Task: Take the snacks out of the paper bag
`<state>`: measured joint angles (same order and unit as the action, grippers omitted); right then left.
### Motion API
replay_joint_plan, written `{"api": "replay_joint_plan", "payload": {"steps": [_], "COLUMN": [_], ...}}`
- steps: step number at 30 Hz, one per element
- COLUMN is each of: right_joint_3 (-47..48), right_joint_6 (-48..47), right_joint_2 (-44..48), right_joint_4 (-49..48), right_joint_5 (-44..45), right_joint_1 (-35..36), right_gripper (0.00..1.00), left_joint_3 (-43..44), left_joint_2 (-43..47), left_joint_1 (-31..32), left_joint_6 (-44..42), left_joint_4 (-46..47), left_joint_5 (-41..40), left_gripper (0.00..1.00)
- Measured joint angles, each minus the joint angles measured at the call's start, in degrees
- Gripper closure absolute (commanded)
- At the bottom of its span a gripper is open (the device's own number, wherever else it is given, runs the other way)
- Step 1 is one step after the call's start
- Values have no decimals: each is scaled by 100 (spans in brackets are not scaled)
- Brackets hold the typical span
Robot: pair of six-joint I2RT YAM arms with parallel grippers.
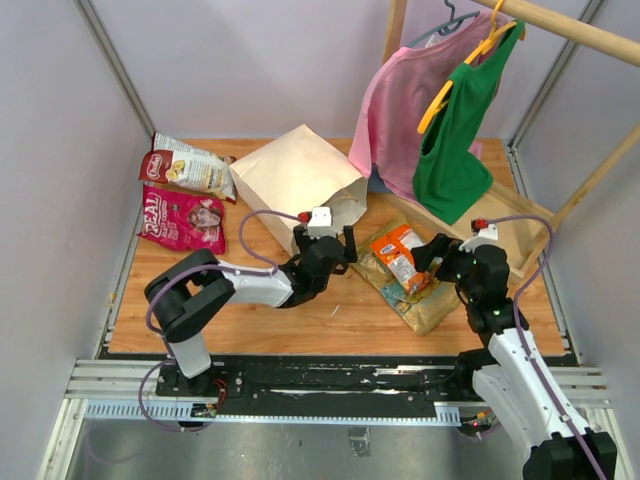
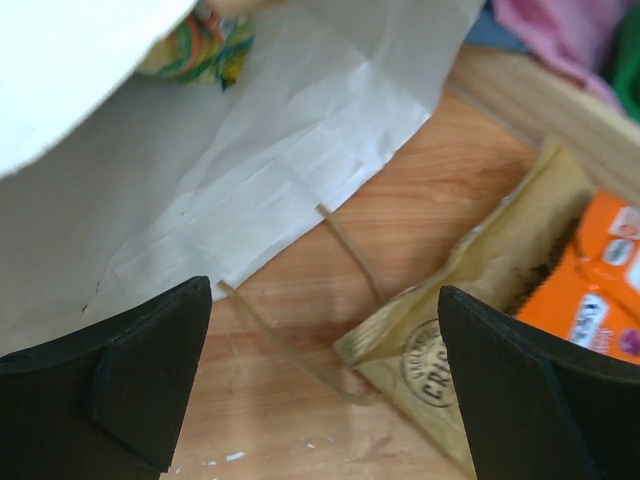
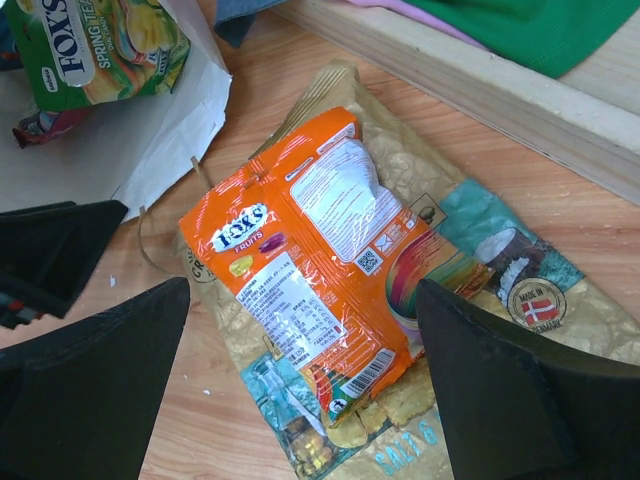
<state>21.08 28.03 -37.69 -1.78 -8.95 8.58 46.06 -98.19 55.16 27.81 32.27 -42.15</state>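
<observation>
The left arm folds low from its base, elbow out to the left and forearm stretched rightward. Its end effector stands with jaws spread wide and nothing between them. The right arm reaches forward from its base and leans left. Its end effector is also spread wide, gripping nothing.

A pink shirt and green shirt hang from a wooden rail.
</observation>
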Motion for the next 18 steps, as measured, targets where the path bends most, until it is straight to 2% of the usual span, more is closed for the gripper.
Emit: {"api": "replay_joint_plan", "payload": {"steps": [4,9,18], "right_joint_3": [-15,-17,-39], "right_joint_6": [0,-4,-4], "right_joint_2": [35,76,28], "right_joint_4": [0,-4,-7], "right_joint_5": [0,0,-13], "right_joint_1": [0,0,0], "right_gripper": [3,2,2], "left_joint_3": [33,-90,-227], "left_joint_2": [-317,-203,129], "left_joint_1": [-391,-1362,-2055], "left_joint_6": [319,588,629], "left_joint_4": [-280,-444,-568], "left_joint_5": [264,481,625], "left_gripper": [4,4,3]}}
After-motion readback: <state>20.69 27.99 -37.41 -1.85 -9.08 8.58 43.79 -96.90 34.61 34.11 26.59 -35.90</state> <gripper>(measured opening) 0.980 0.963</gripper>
